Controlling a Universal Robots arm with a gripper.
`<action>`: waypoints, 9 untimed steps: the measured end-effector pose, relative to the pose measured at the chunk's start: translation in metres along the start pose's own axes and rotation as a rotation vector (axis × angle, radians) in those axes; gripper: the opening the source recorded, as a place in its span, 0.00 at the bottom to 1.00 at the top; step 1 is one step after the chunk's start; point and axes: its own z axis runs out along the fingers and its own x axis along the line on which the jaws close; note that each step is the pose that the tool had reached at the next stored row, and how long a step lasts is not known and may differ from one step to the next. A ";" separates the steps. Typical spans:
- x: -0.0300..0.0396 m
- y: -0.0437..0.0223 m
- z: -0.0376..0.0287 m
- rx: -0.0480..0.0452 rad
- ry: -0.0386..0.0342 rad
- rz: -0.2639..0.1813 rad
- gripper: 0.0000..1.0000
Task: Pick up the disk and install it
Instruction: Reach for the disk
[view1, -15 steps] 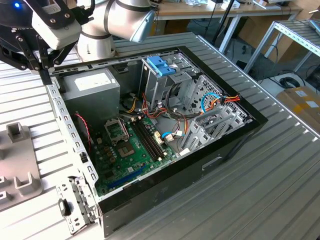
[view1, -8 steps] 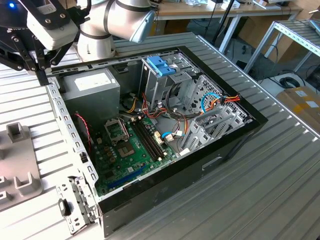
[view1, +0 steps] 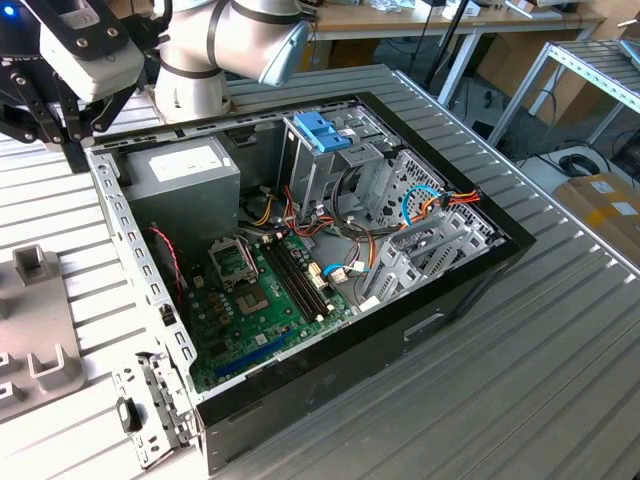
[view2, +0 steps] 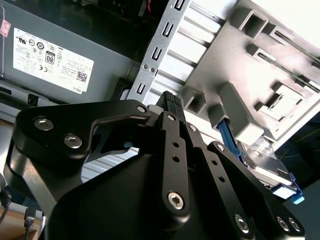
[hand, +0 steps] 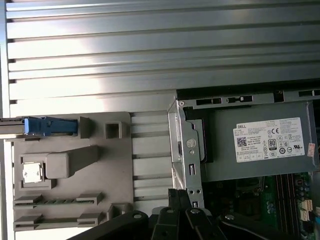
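In the exterior view, an open computer case (view1: 300, 250) lies on its side on a ribbed metal table (view1: 520, 380). The green circuit board (view1: 265, 295) faces up. A grey power supply box (view1: 185, 175) sits in the corner nearest the arm (view1: 235, 40), and a blue latch (view1: 322, 130) stands over the drive cage. The arm bends over the far corner of the case, towards the exterior view's left. A grey holder (view1: 30, 335) with raised blocks rests on the table on that same side, just beside the case.

In the second wrist view, the black tool (view2: 170, 98) hangs above the gap between the case wall and the grey holder (view2: 235, 75). Its two fingers are pressed together and hold nothing. The disk (view2: 262, 157) sits in the holder behind a grey block. Its shiny metal face shows, with a light-blue frame along its edges. It is apart from the tool and outside the case. The power supply box (view2: 45, 65) with its white sticker is on the other side of the tool.

In the first wrist view, the tool (hand: 178, 196) has its tips together over the table slats, close to the corner of the case. The disk (hand: 47, 126) shows edge-on as a thin strip with a blue end at the rim of the holder (hand: 75, 165), well apart from the tool. The power supply box (hand: 260, 145) lies inside the case beside the metal corner bracket (hand: 189, 150).
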 end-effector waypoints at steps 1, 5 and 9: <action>0.0007 -0.0001 0.0000 -0.0001 0.0000 0.000 0.10; 0.0036 -0.0003 -0.0001 -0.0001 -0.0001 0.000 0.10; 0.0075 -0.0006 -0.0002 0.0000 -0.0001 0.000 0.10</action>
